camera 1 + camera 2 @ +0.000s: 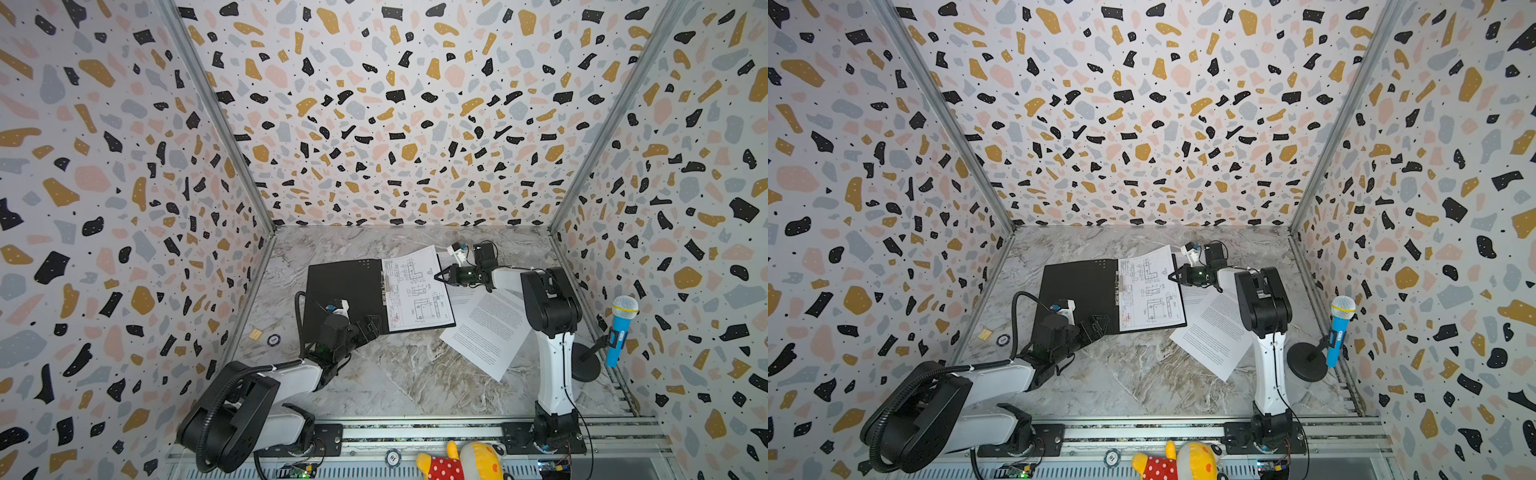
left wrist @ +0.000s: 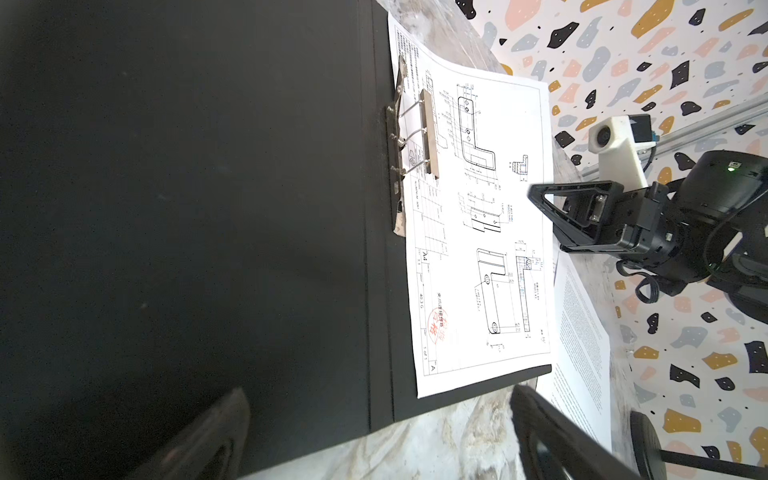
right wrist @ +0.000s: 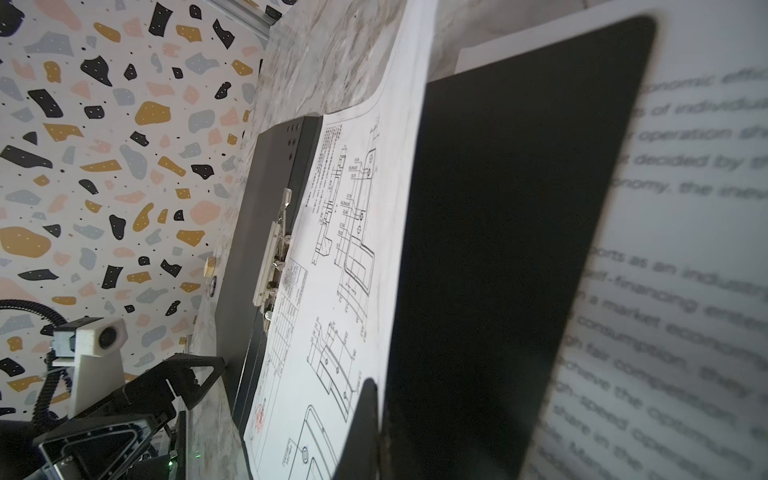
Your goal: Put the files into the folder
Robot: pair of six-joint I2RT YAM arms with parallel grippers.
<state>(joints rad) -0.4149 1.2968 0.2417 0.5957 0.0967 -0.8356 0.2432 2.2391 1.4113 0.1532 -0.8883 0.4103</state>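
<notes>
Both top views: marble-patterned table (image 1: 395, 374) boxed in by terrazzo-print walls (image 1: 374, 124). A blue toy microphone (image 1: 621, 328) stands on its stand at the right, and a plush toy (image 1: 461, 461) lies by the front rail. Folder (image 1: 345, 286) lies open mid-table, black inside up. The drawing sheet (image 1: 419, 291) lies on its right half, with its far corner overhanging the folder's edge. The text sheets (image 1: 486, 332) overlap on the table just right of the folder. Right gripper (image 1: 438, 275) is closed, tip at the drawing sheet's right edge; contact cannot be told. Left gripper (image 1: 370, 326) is spread wide at the folder's near edge. The layout matches across the pair, folder (image 1: 1079, 291) included. Left wrist view: adds the metal spine clip (image 2: 415, 153), which is raised over the sheet's margin, and a red stamp (image 2: 436, 324) near the title block. Its own fingers (image 2: 208, 436) are blurred and far apart. Right wrist view: the folder's black board fills the centre as a dark slab, with the closed fingers at the bottom. Behind them the print on a text sheet (image 3: 685, 249) is out of focus. The drawing sheet (image 3: 332, 249) lies beside them and curls upward at its far end.
</notes>
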